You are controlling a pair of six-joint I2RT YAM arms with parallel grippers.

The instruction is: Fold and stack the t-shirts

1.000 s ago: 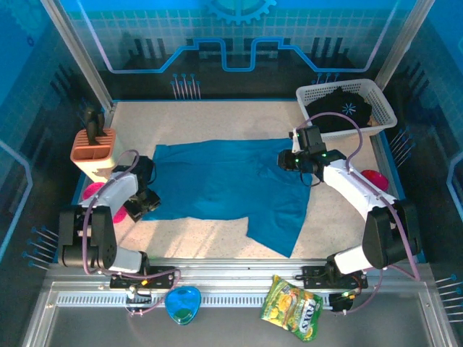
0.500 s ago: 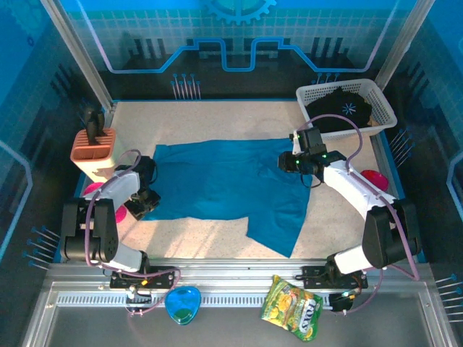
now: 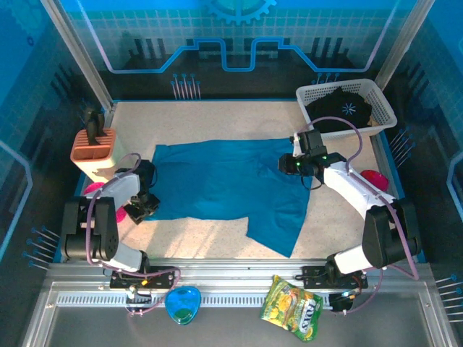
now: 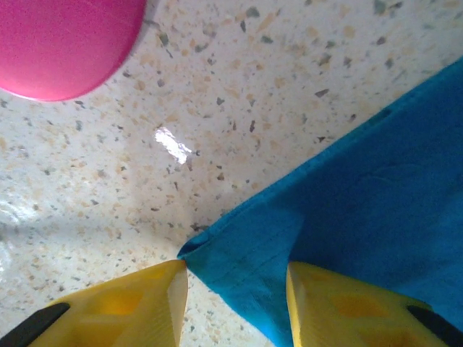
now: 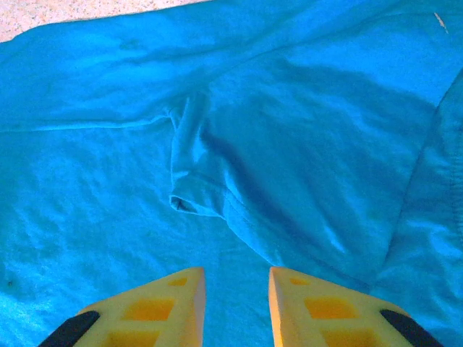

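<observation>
Top external view: the teal-blue short-sleeved cloth t-shirt [image 3: 217,181] lies, its far side already folded in, across the middle of the speckled counter [image 3: 217,123]. The black cloth t-shirt [image 3: 334,119] sits bundled in the white plastic mesh basket [image 3: 382,97] at the far right corner. I judge the task to be under way, with the first fold of the teal shirt already made. The left pincer [image 3: 142,210] is low at that shirt's near left corner, and the right pincer [image 3: 287,163] hovers over its right side. A white starburst print [image 3: 349,109] marks the black shirt, with no words. The green-and-yellow snack bag [image 3: 291,307] on the near metal rail carries brand lettering too small to read.

Left wrist view: the left pincer [image 4: 235,271] is released, its yellow fingers [image 4: 130,303] set either side of the teal shirt's corner [image 4: 246,246]. The cloth lies flat between them, not pinched. A pink round disc [image 4: 65,36] lies well apart. The next move calls for closing squarely on that corner, low against the counter.

Right wrist view: the right pincer [image 5: 237,273] is slightly parted and grasps nothing I can see. It sits above teal cloth where a curled sleeve hem [image 5: 192,202] shows. No label is visible. It needs to come down onto a matching edge so both sides lift evenly.
</observation>
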